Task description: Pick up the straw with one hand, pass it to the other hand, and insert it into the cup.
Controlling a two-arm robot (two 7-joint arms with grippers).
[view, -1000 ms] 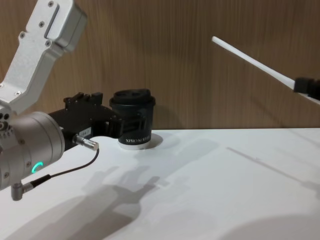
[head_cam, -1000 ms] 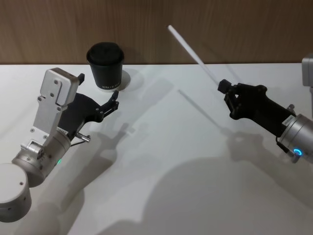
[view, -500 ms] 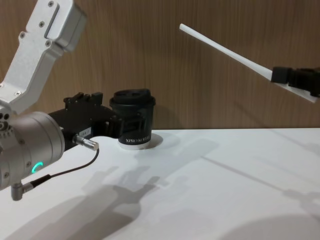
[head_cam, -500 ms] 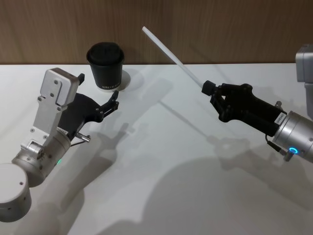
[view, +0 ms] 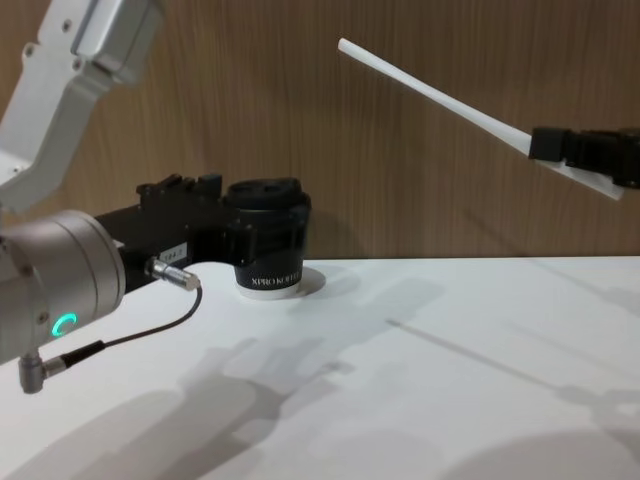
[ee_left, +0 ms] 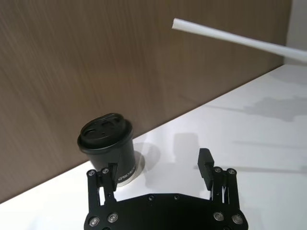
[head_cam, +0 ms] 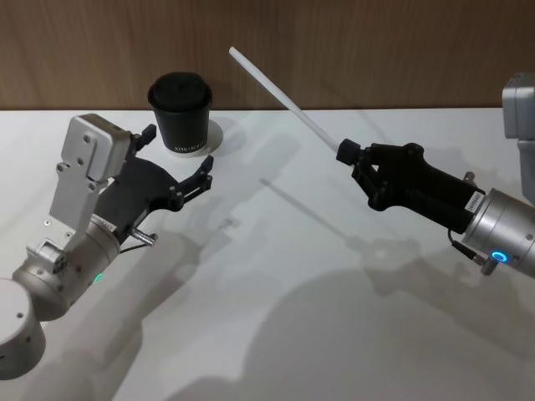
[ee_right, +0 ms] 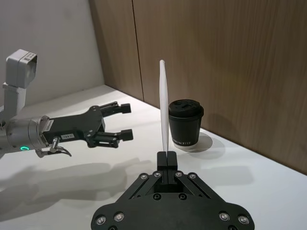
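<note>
You are partway through. The pick-up is looking done: your right gripper (head_cam: 347, 152) is clamping the straw (head_cam: 284, 98) near its lower end and holding it in the air, well above the table (head_cam: 292, 276). The hand-over and the insertion are both waiting to be done. The cup (head_cam: 180, 113) is standing upright at the back of the table against the wooden wall (head_cam: 376, 50), with its lid (view: 265, 192) on and nothing in it.

Your right arm is reaching in from the right, with the gripper pointing toward the left and the back wall. The straw is slanting up and away from it, and a short stub is sticking out behind the fingers. Its free tip is sitting higher than the cup and off to the cup's right, well apart from it.

Your left gripper (head_cam: 179, 149) is hanging low over the table just beside the cup, with its fingers spread wide and nothing between them. They are opening toward the middle of the table, below the straw's line. The far finger is lying clear of the cup's side, with about a cup's width between them. The straw and the left gripper are well apart, so you are needing to close that gap before any pass.
</note>
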